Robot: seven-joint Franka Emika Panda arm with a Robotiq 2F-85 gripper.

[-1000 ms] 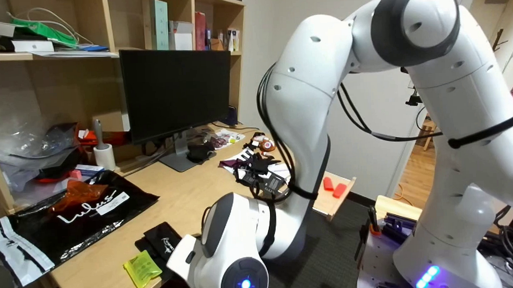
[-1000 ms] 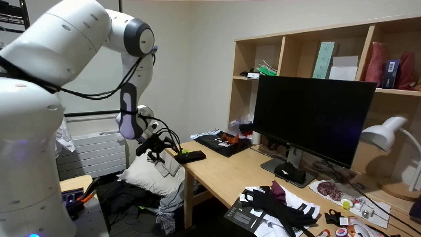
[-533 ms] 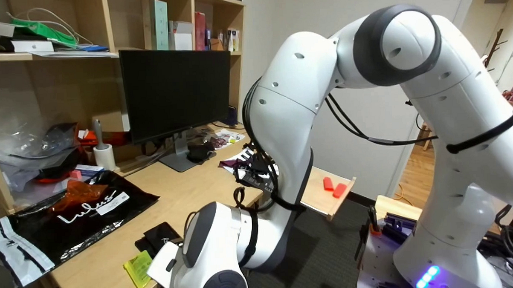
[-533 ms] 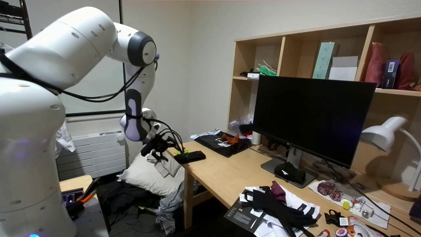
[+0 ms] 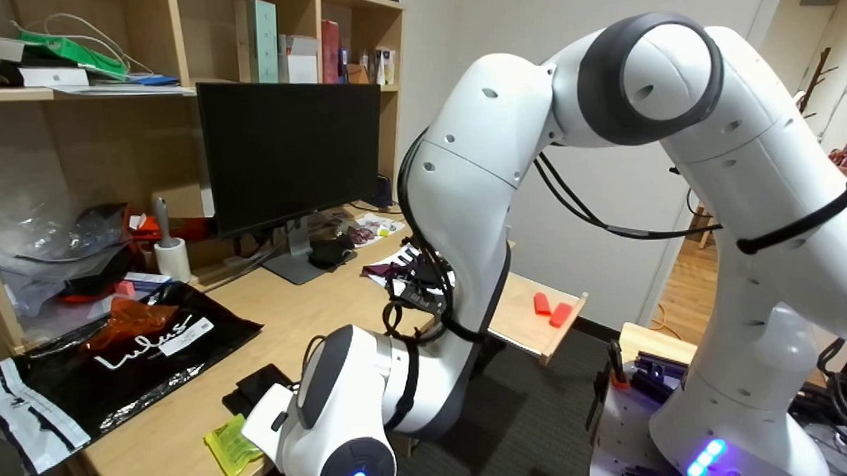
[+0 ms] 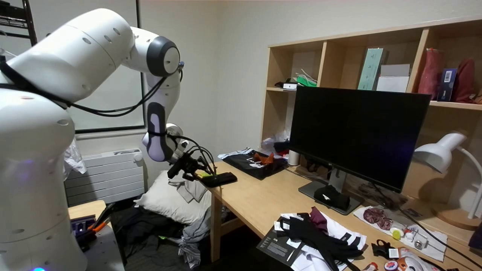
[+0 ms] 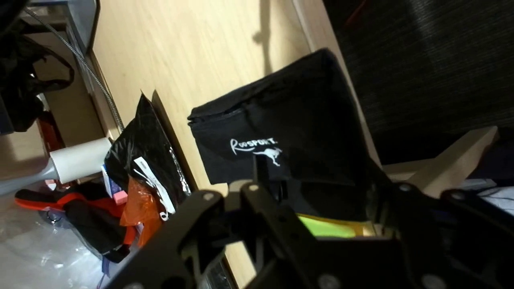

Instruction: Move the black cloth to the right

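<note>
The black cloth lies folded at the near end of the desk, along its edge. In the wrist view the cloth shows a small white print with a kangaroo. It also shows in an exterior view. My gripper is open, its fingers apart over the lower part of the cloth, with nothing visibly clamped. In an exterior view my gripper is at the desk's corner, close beside the cloth; I cannot tell whether it touches. In the opposite exterior view the arm's hand hides the gripper and part of the cloth.
A yellow-green pad lies against the cloth. A large printed black sheet lies further along the desk. A monitor stands at the back. Black gloves and papers lie at the far end.
The arm has come lower and my gripper has moved in over the desk corner, toward the cloth. The hand now covers more of the cloth. The cloth has hardly moved yet.
</note>
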